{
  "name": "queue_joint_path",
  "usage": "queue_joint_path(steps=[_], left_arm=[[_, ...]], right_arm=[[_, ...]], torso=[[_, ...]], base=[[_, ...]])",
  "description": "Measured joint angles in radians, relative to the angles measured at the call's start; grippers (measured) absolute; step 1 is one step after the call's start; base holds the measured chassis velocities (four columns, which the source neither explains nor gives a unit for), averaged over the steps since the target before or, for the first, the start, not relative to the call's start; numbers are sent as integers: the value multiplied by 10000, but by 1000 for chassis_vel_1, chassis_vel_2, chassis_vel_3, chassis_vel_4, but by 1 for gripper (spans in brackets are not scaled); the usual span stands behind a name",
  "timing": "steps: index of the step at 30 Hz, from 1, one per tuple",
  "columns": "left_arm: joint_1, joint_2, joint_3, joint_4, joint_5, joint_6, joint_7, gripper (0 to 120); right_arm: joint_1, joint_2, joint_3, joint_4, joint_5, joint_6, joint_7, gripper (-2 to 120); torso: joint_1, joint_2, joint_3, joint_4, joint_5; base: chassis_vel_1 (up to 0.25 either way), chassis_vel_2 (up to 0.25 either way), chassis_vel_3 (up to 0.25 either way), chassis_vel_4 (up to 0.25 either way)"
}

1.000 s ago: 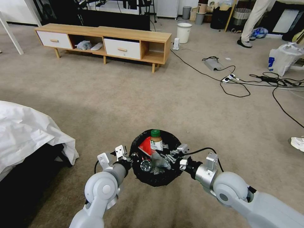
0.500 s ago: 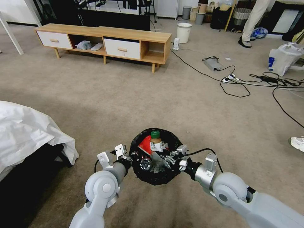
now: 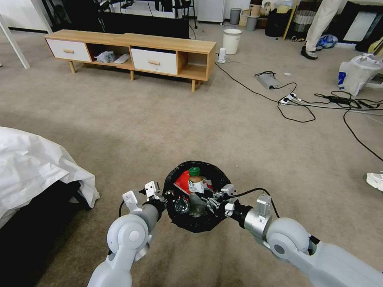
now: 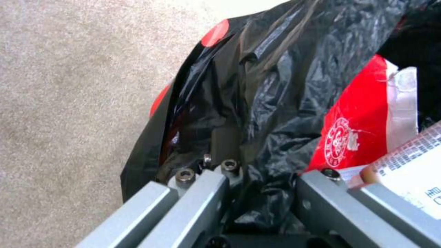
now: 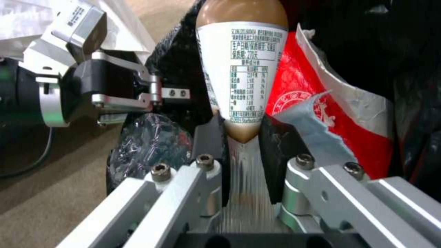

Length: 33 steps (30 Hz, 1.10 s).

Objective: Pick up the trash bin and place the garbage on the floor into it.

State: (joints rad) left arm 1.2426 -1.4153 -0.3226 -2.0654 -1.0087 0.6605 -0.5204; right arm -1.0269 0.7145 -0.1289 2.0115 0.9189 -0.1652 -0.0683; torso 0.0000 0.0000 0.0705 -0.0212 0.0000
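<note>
Inside, the trash bin (image 3: 195,223) holds a red wrapper (image 3: 183,184); right gripper (image 3: 210,199) is by the bottle (image 3: 195,184); left gripper (image 3: 169,198) pinches the rim.

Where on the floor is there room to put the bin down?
Bare carpet lies between the trash bin and the wooden TV cabinet. It is crowded on the right among the black cables, and on the left by the white sheet.

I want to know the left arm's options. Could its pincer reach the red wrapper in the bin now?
Probably not: the left pincer is shut on the trash bin rim, holding it off the floor. The red wrapper lies close inside, but releasing would likely drop the bin.
</note>
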Motion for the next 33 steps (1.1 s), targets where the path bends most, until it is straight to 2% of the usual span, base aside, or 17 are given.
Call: queue_joint_path(steps=[2, 6, 8, 9, 11, 12, 14, 15, 17, 18, 20, 24, 33], left_arm=[[0, -7, 8, 32, 0, 0, -21, 0], [-7, -10, 10, 52, 0, 0, -28, 0], [-42, -12, 11, 76, 0, 0, -43, 0], [-42, -12, 11, 76, 0, 0, -43, 0], [-67, -8, 11, 80, -5, -1, -53, 0], [-67, -8, 11, 80, -5, -1, -53, 0], [-75, 3, 10, 85, -19, -1, -59, 0], [-75, 3, 10, 85, -19, -1, -59, 0], [-83, 11, 8, 89, -29, 0, -61, 0], [-83, 11, 8, 89, -29, 0, -61, 0], [-95, 13, 9, 99, -42, 0, -62, 0], [-104, 11, 18, 133, -72, 3, -49, 0], [-176, 30, 8, 242, -78, 4, -18, 0]], right_arm=[[-25, 17, 0, -11, -17, 0, 9, 25], [-33, 16, 4, -6, -18, 8, 23, 33], [-45, -25, 40, 30, -10, 14, 48, 45], [-45, -25, 40, 30, -10, 14, 48, 45], [-54, -62, 66, 42, -5, 19, 51, 56], [-54, -62, 66, 42, -5, 19, 51, 56], [-55, -46, 73, 32, -5, 29, 74, 68], [-55, -46, 73, 32, -5, 29, 74, 68], [-55, -12, 69, 6, -6, 35, 93, 78], [-55, -12, 69, 6, -6, 35, 93, 78], [-49, 20, 62, -3, -5, 40, 106, 89], [-26, 45, 46, -2, 10, 41, 103, 98], [-15, 90, 40, 2, 23, 56, 98, 100]], torso=[[0, 0, 0, 0, 0], [0, 0, 0, 0, 0], [0, 0, 0, 0, 0], [0, 0, 0, 0, 0], [0, 0, 0, 0, -1], [0, 0, 0, 0, -1], [0, 1, 0, 0, 0], [0, 1, 0, 0, 0], [0, 0, 0, 0, 0], [0, 0, 0, 0, 0], [0, 0, 0, 0, -1], [0, 0, 0, 0, -1], [-1, 0, 0, 0, -1]], base=[[0, 0, 0, 0], [0, 0, 0, 0], [0, 0, 0, 0], [0, 0, 0, 0], [0, 0, 0, 0], [0, 0, 0, 0], [0, 0, 0, 0], [0, 0, 0, 0], [0, 0, 0, 0], [0, 0, 0, 0], [0, 0, 0, 0], [0, 0, 0, 0], [0, 0, 0, 0]])
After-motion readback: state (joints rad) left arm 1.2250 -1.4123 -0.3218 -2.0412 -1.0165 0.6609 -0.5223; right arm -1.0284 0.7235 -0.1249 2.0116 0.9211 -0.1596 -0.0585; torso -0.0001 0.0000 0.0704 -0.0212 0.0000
